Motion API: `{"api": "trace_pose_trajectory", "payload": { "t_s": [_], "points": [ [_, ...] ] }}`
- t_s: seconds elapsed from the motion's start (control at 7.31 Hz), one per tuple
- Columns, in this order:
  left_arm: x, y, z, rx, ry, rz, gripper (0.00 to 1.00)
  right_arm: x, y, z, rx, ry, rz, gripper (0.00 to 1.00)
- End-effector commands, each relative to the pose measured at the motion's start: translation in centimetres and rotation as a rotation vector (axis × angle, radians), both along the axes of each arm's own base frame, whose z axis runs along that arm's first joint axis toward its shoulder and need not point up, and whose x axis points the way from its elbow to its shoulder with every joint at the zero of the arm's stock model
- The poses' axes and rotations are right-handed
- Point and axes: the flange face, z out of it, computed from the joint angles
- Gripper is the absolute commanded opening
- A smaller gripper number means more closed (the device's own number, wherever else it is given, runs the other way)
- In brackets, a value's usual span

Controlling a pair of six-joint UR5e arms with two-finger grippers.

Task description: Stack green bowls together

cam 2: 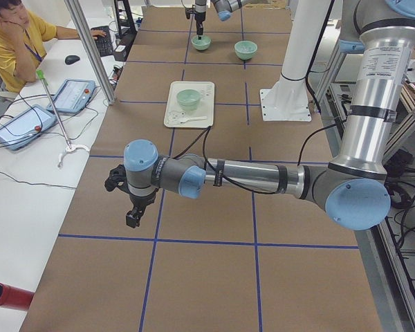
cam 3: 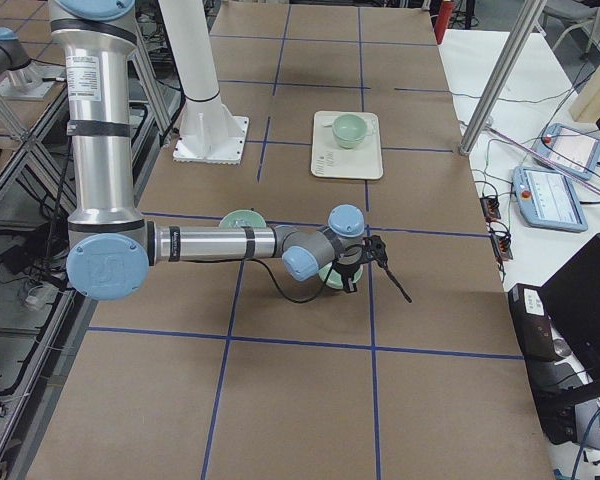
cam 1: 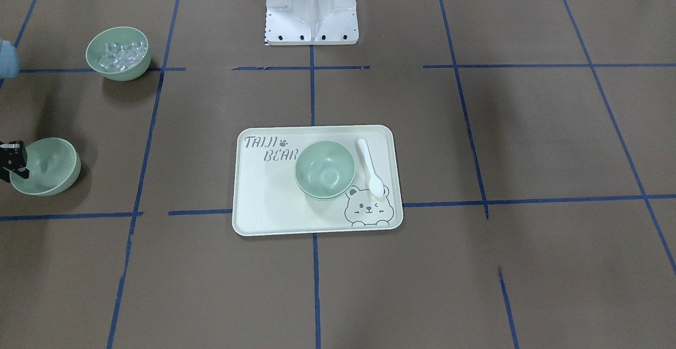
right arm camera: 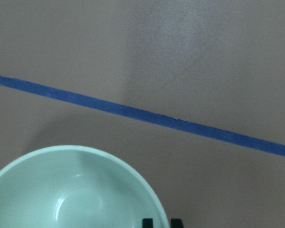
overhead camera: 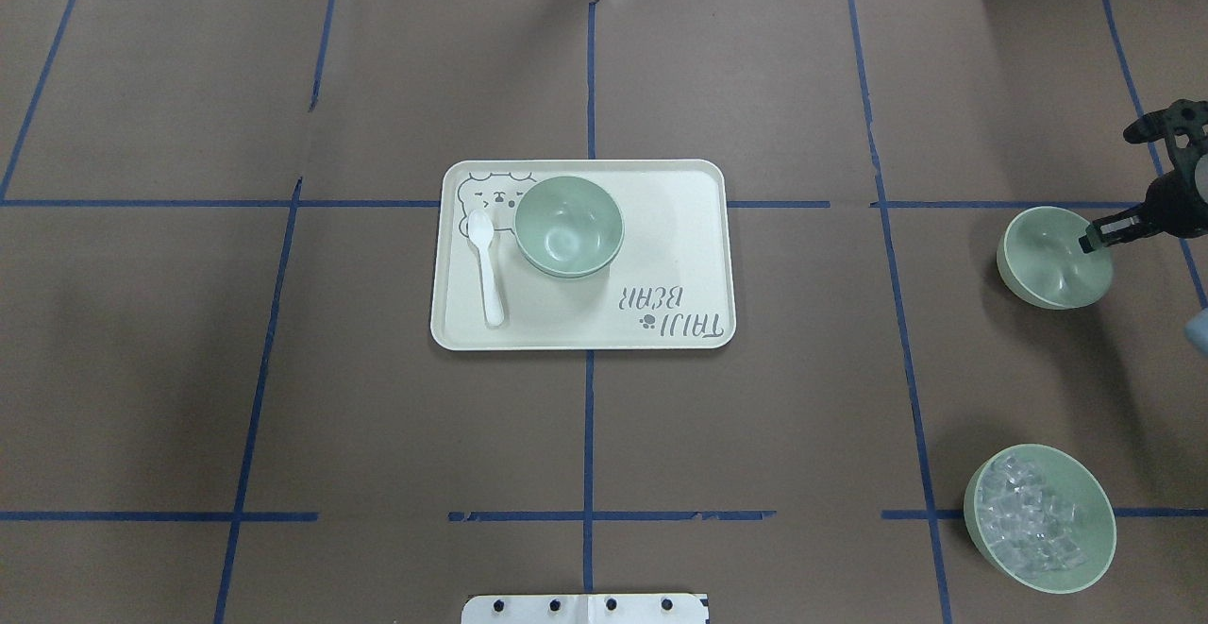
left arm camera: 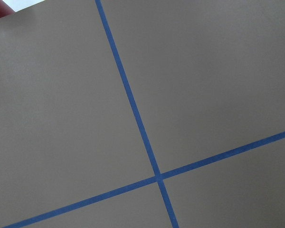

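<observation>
1. My right gripper (overhead camera: pixel 1090 241) is closing on the rim of the lone green bowl (overhead camera: pixel 1052 261), on the side away from the tray (cam 1: pixel 264 201).
2. In my right wrist view, 2 dark fingertips (right arm camera: pixel 147 222) stand close together at the bottom edge, right at that bowl's rim.
3. The lone green bowl is far out on my right side of the surface (cam 1: pixel 528 138), well apart from the tray. I cannot tell whether it rests on the surface or is raised off it.
4. The stacked green bowls (cam 1: pixel 324 168) sit on the tray in the middle of the surface. There are 2, nested, and the lower rim shows as a thin second edge.
5. A white spoon (cam 1: pixel 369 165) lies on the tray just beside the stack, its scoop end at the printed bear's head.
6. A bowl of clear cubes (cam 1: pixel 118 53) also stands on my right side, nearer my base than the lone green bowl and apart from it.
7. My left gripper (cam 2: pixel 133 214) hangs over bare surface at my far left end, well away from every bowl. It shows only in the side view, so I cannot tell whether it is released or clenched.
8. My left wrist view shows mostly brown surface crossed by 2 blue tape lines (left arm camera: pixel 133 109).
</observation>
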Motion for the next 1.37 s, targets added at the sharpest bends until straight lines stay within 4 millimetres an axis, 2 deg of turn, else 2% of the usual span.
{"api": "trace_pose_trajectory", "payload": {
  "t_s": [0.0,0.27,0.41,0.55,0.68,0.82,1.09,1.23],
  "points": [
    [-2.4,1.8,1.9,-0.042,0.009,-0.04,1.0,-0.5,-0.5,-2.5,-0.004,-0.033,0.023,0.0],
    [-4.2,4.7,3.6,-0.084,0.093,-0.073,1.0,-3.4,-3.6,-11.6,-0.065,-0.131,0.068,0.0],
    [-4.6,6.6,4.9,-0.119,0.151,-0.089,1.0,-5.7,-5.0,-17.8,-0.094,-0.162,0.071,0.0],
    [-4.6,6.8,4.7,-0.117,0.154,-0.088,1.0,-8.5,-5.8,-24.8,-0.138,-0.184,0.089,0.0],
    [-4.5,6.4,3.7,-0.103,0.148,-0.088,1.0,-11.5,-6.0,-31.7,-0.175,-0.194,0.097,0.0],
    [-4.5,6.2,3.3,-0.103,0.149,-0.097,1.0,-15.7,-5.1,-36.5,-0.183,-0.205,0.081,0.0],
    [-4.6,6.0,1.9,-0.078,0.149,-0.098,1.0,-27.3,-2.2,-43.9,-0.179,-0.186,0.162,0.0],
    [-4.5,6.0,1.9,-0.078,0.148,-0.097,1.0,-32.6,-1.4,-46.0,-0.193,-0.167,0.184,0.0]
  ]
}}
